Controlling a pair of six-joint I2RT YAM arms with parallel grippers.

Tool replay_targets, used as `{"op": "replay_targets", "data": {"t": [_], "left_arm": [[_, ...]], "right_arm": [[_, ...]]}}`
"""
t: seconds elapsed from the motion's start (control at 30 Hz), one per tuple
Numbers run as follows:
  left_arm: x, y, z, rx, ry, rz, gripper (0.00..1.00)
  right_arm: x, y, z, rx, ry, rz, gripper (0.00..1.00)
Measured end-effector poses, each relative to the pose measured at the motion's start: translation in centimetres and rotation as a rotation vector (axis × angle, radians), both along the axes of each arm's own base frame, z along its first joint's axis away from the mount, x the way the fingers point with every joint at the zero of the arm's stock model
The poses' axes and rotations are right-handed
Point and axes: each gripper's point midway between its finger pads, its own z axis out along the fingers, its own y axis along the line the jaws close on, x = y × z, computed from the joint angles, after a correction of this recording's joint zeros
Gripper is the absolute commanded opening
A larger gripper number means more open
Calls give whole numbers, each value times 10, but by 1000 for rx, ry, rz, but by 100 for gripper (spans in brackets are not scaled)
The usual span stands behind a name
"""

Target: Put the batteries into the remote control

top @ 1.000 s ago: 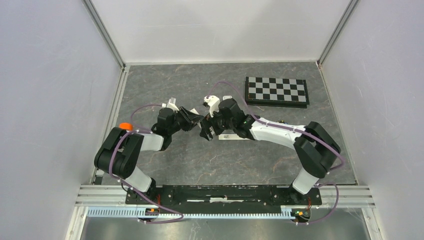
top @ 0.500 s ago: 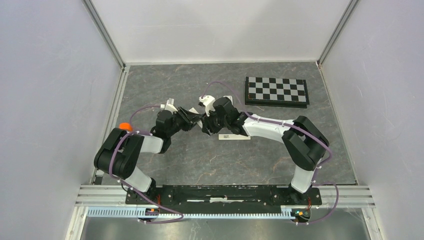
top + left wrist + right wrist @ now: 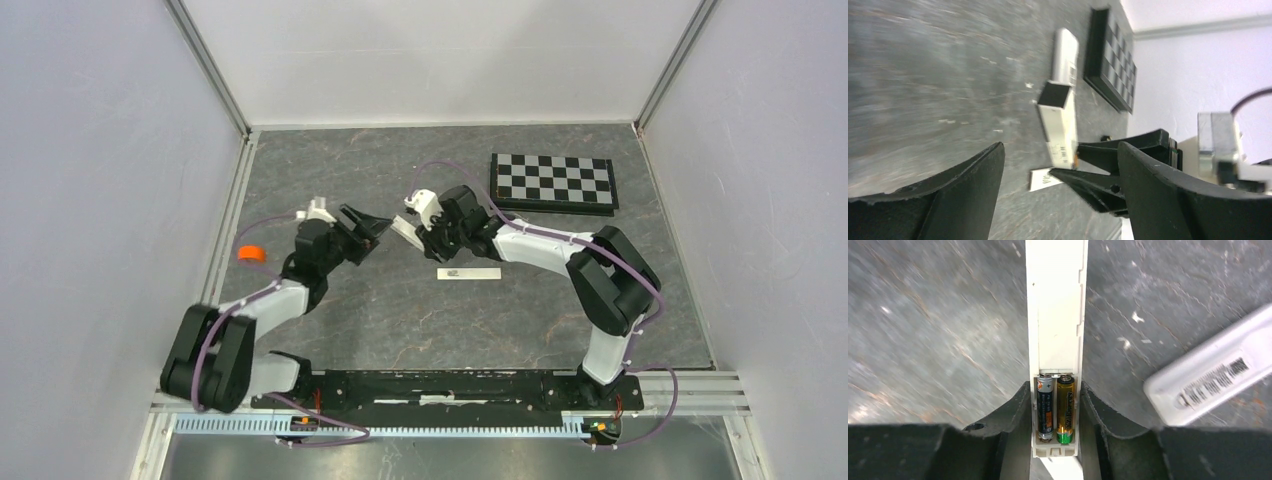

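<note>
Change: my left gripper (image 3: 1062, 150) has let go and drawn back from the white rounded-rectangle plastic remote control (image 3: 1055, 315). My right gripper (image 3: 1054, 387) has closed on it.
White bar: slim plain white plastic bar with a barcode label (image 3: 468, 273), flat on the grey stone-look table (image 3: 400, 320), just nearside of my right gripper and apart from it.
Left gripper: jaws spread wide, nothing between them, facing the remote control across a clear gap.
Right gripper: clamped on the remote control's long sides at its recess end.
Batteries: two slim cylindrical batteries (image 3: 1045, 407) side by side in the open back recess, between my right fingers. One is dark with an orange band, the other gold and black.
Beyond: black-and-white checkered board (image 3: 553, 183), lying flat well past my right gripper.
</note>
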Motion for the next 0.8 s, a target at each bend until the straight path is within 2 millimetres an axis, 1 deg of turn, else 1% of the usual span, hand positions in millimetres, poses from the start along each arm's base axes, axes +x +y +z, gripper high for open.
{"op": "replay_targets", "data": {"t": [0.03, 0.17, 0.23, 0.33, 0.4, 0.47, 0.53, 0.6, 0.73, 0.8], "left_arm": [[0, 11, 0, 15, 17, 33, 90], [-2, 67, 0, 102, 68, 182, 91], [-3, 81, -2, 153, 97, 204, 91], [-6, 86, -3, 228, 136, 170, 91], [-6, 85, 0, 265, 144, 134, 90], [-4, 83, 4, 296, 140, 92, 90], [-4, 80, 5, 310, 137, 62, 90], [-8, 77, 0, 311, 153, 30, 90], [-14, 72, -10, 305, 184, -15, 89], [-16, 71, -12, 303, 195, -24, 89]], "right_arm": [[3, -8, -3, -31, -13, 24, 2], [6, -36, -16, -152, -45, 123, 3], [5, -46, -23, -219, -51, 176, 3], [7, -53, -30, -309, -72, 254, 4], [8, -57, -33, -353, -84, 294, 6], [6, -63, -36, -397, -89, 331, 9], [5, -68, -40, -430, -89, 353, 15], [4, -74, -44, -459, -83, 363, 22], [6, -73, -43, -468, -89, 372, 35], [7, -73, -42, -471, -93, 368, 45]]}}
